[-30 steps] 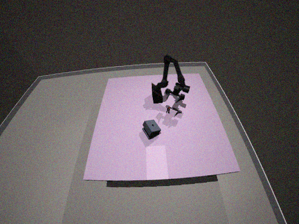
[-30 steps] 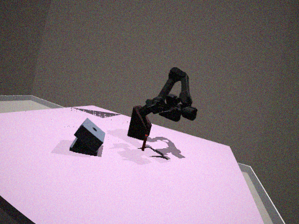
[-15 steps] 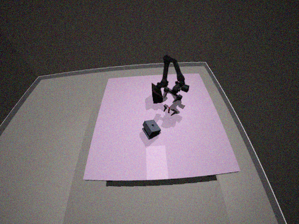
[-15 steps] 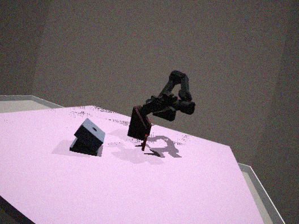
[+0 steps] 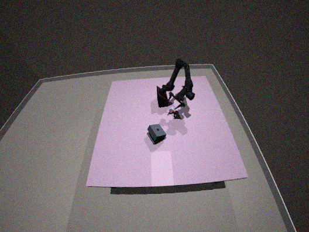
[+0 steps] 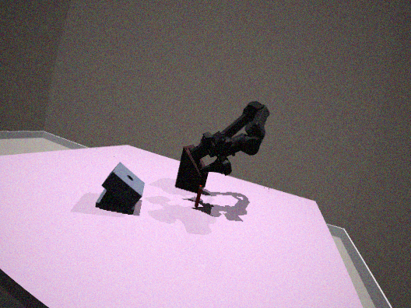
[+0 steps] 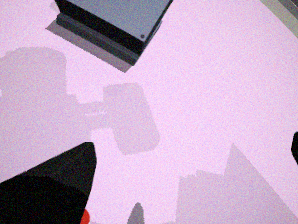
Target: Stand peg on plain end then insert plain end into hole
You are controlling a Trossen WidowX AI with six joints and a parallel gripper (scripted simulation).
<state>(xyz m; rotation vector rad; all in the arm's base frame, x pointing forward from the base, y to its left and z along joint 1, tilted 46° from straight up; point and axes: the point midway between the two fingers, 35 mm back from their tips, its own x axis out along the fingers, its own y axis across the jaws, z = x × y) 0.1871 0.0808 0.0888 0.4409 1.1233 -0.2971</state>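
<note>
The red peg (image 5: 175,111) (image 6: 198,197) stands upright on the table; its white band cannot be made out. Only a red bit of the peg (image 7: 86,216) shows at the lower edge of the wrist view, beside and partly behind the left finger. My gripper (image 5: 172,105) (image 7: 197,148) is wide open, with nothing between its fingers. It is above the table on the arm's side of the peg, apart from it as far as the top view shows. The blue-grey sloped panel (image 5: 159,133) (image 6: 124,171) (image 7: 125,15) has its hole (image 5: 158,129) (image 6: 130,177) showing; the hole is out of the wrist view.
A dark wedge-shaped block (image 5: 161,99) (image 6: 187,173) stands by the arm's base, behind the peg and the panel. The arm (image 5: 188,80) (image 6: 233,128) is folded beside it. The pink table (image 5: 129,164) (image 6: 233,264) carries the arm's shadows around the peg.
</note>
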